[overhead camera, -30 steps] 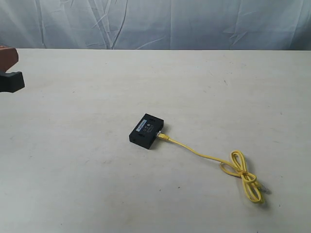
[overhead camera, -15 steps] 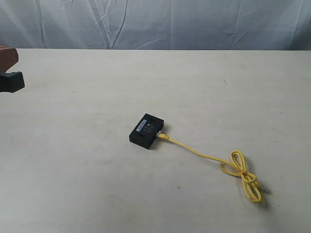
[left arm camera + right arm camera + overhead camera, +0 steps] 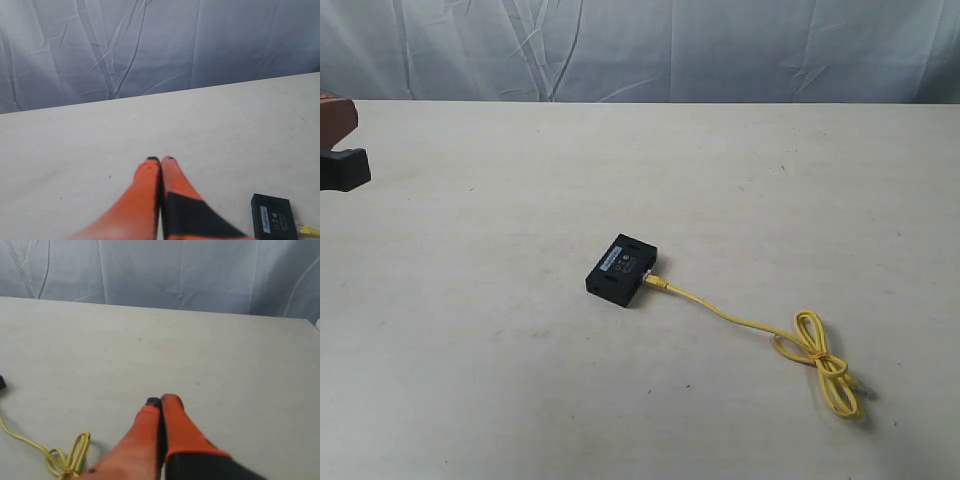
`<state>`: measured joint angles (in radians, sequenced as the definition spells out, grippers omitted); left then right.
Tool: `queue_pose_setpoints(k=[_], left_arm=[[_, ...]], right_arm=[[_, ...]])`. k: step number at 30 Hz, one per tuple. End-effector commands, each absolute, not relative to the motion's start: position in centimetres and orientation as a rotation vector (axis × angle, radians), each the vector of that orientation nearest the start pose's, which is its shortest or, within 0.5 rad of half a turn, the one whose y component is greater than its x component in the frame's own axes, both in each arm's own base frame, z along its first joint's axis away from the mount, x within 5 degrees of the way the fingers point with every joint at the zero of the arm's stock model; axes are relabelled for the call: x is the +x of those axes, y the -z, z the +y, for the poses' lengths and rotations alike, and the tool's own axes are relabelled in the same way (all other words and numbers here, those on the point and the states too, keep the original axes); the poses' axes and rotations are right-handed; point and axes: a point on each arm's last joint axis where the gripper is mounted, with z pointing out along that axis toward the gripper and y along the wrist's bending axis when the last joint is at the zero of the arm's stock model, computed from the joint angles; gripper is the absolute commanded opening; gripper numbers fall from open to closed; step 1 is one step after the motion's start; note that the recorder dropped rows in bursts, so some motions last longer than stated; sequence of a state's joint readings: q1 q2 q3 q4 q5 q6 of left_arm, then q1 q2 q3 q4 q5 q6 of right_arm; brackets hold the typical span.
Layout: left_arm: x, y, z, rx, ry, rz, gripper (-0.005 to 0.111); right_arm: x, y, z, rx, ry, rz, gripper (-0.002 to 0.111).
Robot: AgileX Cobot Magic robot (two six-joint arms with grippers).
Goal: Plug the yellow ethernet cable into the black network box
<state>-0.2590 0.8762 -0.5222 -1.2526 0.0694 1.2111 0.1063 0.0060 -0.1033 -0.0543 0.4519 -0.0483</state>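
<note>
The black network box point(image 3: 621, 269) lies flat near the table's middle, white label strip on top. The yellow ethernet cable point(image 3: 740, 320) runs from the box's right side, one plug touching or seated in it, to a tied loop point(image 3: 815, 352) at the lower right. The left wrist view shows the box point(image 3: 272, 223) and the cable end point(image 3: 309, 230) beside my left gripper point(image 3: 160, 160), which is shut and empty. My right gripper point(image 3: 161, 401) is shut and empty, with the cable loop point(image 3: 70, 455) close by. Only a piece of the left arm point(image 3: 340, 150) shows in the exterior view.
The pale table point(image 3: 470, 330) stretches wide around the box and cable. A wrinkled blue-grey cloth backdrop point(image 3: 640, 50) hangs behind the far edge. The free plug end point(image 3: 863, 388) lies near the lower right.
</note>
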Motion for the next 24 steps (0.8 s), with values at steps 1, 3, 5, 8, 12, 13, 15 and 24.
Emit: queue_pose_setpoints(k=[1,3,5,8,12,13,15,24], left_arm=[[17.5,-29.3,-5.4,0.254,0.270,1.850,0.000],[17.5,-29.3,-5.4,0.254,0.270,1.850,0.000],[17.5,-29.3,-5.4,0.254,0.270,1.850,0.000],[17.5,-29.3,-5.4,0.254,0.270,1.850,0.000],[17.5,-29.3,-5.4,0.254,0.270,1.850,0.000],[17.5,-29.3,-5.4,0.254,0.270,1.850,0.000],[17.5,-29.3,-5.4,0.254,0.270,1.850,0.000],[17.5,-29.3,-5.4,0.254,0.270,1.850,0.000]], right_arm=[[5.0,-19.4,0.2,-0.185,0.047,1.841,0.000],[5.0,-19.3,0.2,-0.191,0.057,1.842,0.000],[5.0,-19.3,0.1,-0.195,0.067,1.845,0.000],[5.0,-19.3,0.1,-0.198,0.072,1.847,0.000],[5.1,-19.0,0.1,-0.199,0.072,1.852,0.000],[5.1,-18.7,0.1,-0.200,0.071,1.857,0.000],[5.2,-17.9,0.2,-0.204,0.070,1.865,0.000],[5.3,-17.9,0.2,-0.200,0.067,1.850,0.000]])
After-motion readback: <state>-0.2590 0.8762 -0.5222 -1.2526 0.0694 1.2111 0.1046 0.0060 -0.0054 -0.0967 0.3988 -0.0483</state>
